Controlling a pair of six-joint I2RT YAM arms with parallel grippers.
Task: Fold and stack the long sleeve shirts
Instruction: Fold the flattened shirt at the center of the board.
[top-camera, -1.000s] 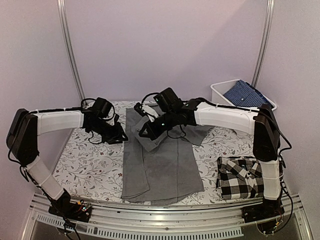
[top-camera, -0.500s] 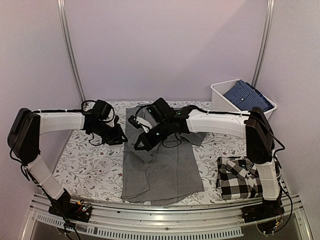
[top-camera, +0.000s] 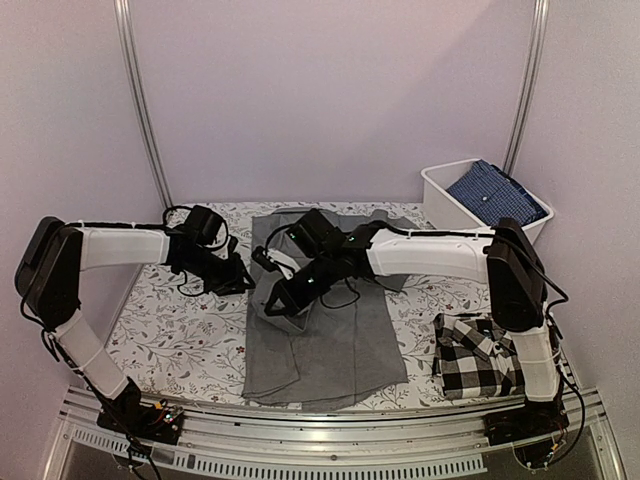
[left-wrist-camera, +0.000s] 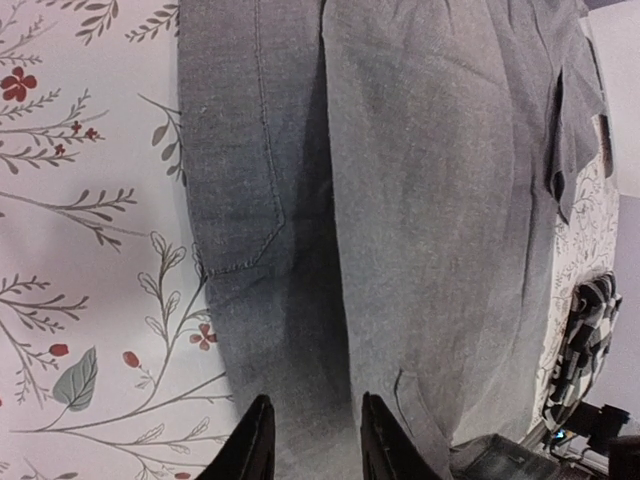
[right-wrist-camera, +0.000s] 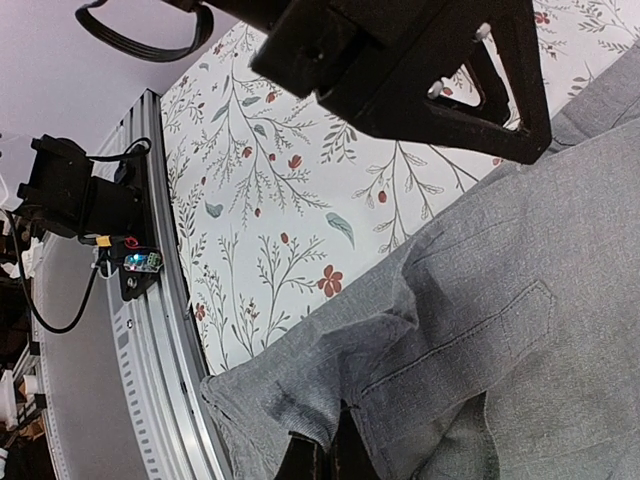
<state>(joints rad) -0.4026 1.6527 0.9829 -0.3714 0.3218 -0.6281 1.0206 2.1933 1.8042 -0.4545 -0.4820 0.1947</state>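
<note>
On a floral table, the left gripper is at the left edge of the grey shirt, its fingers parted and holding nothing. The shirt lies spread across the table's middle, and the right gripper is pinched closed on a raised fold at its left side. Further right, the checked shirt sits folded near the front edge, with a white bin of blue cloth behind it.

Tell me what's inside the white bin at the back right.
A folded blue patterned cloth fills the bin. Anything beneath that cloth is covered and cannot be seen.
</note>
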